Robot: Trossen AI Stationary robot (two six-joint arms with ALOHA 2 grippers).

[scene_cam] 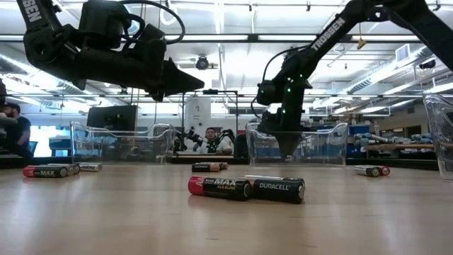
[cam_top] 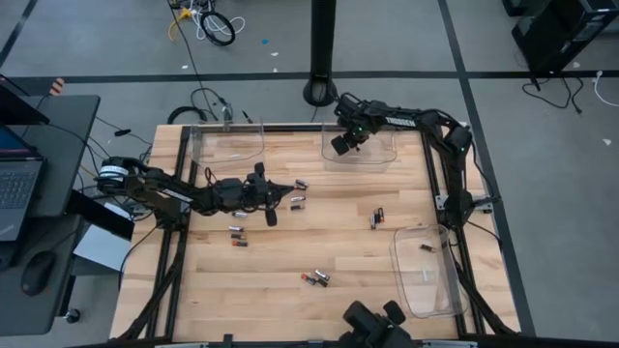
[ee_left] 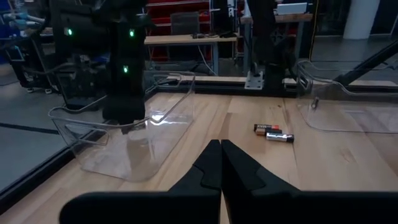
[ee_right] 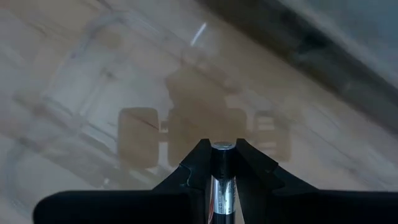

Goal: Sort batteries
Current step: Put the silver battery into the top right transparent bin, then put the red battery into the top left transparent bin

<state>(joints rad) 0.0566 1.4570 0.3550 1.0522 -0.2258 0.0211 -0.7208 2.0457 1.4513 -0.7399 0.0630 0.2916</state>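
Right claw (ee_right: pixel 222 163) clamps a battery (ee_right: pixel 222 180) end-on above the far tray (cam_top: pixel 382 155); left claw (ee_left: pixel 221 163) pressed together. Cell looks light, rigid, slick: best pinched mid-barrel.

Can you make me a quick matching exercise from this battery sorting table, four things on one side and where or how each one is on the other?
Things:
1. right gripper
2. left gripper
3. tray on the table's right edge
4. red-and-black battery pair

States:
A. shut, empty, above mid-table
B. lying on bare wood
C. clamped on a battery, above a clear tray
D. holds a couple of cells

Pairs: 1-C, 2-A, 3-D, 4-B
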